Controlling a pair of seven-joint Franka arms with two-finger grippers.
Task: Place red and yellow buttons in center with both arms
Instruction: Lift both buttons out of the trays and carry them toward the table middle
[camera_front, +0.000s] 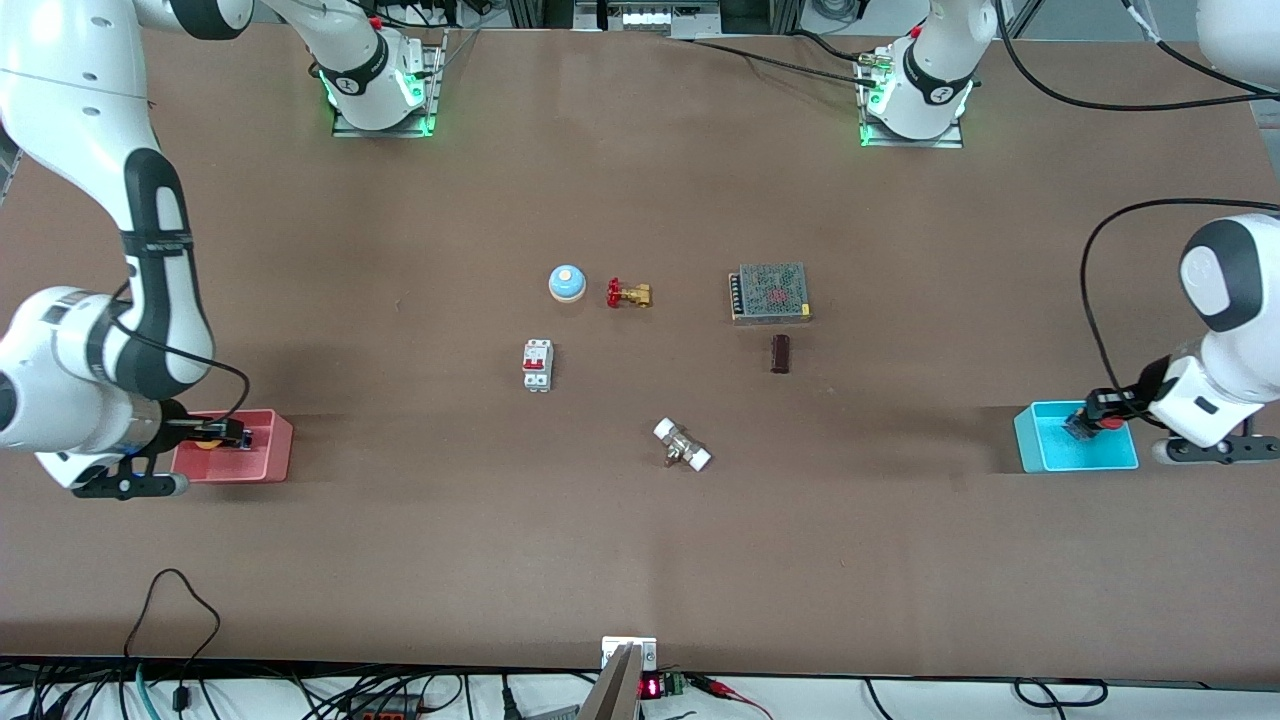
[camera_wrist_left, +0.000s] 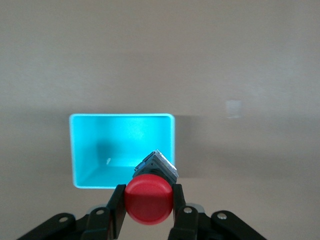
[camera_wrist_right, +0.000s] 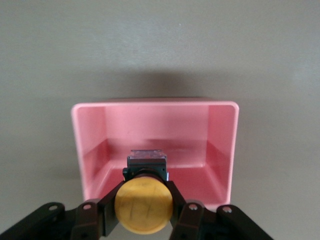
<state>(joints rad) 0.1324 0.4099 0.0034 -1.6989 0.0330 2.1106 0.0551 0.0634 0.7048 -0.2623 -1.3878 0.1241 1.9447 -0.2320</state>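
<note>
Red button (camera_wrist_left: 148, 199): round, smooth red cap on a stubby dark body with a pale grey end; it was gripped at the cap and hung over the blue bin.
Yellow button (camera_wrist_right: 143, 202): round orange-yellow cap, faintly scuffed, on a stubby black square-ended body; it was gripped at the cap and hung over the pink bin.
Left gripper (camera_wrist_left: 148, 205): clenched on the red button, one black finger on each side of the cap, over the blue bin's edge.
Right gripper (camera_wrist_right: 144, 207): clenched on the yellow button, black fingers pressed against both sides of the cap, over the pink bin.
Blue bin (camera_front: 1040, 450): cyan, rectangular, open-topped, at the left arm's end of the table, well apart from the bell.
Pink bin (camera_front: 270, 455): rectangular, open-topped, at the right arm's end of the table, well apart from the bell.
Bell (camera_front: 566, 283): blue dome with a white base, standing near the middle of the brown table (camera_front: 640, 560).
Valve (camera_front: 628, 294): brass with a red handwheel, just beside the bell toward the left arm's end.
Breaker (camera_front: 538, 365): white with red switches, nearer the front camera than the bell.
White fitting (camera_front: 682, 445): metal middle with white ends, nearer the front camera than the bell.
Mesh box (camera_front: 769, 292): grey metal, beside the valve toward the left arm's end.
Dark cylinder (camera_front: 780, 354): lay near the mesh box, nearer the front camera.
</note>
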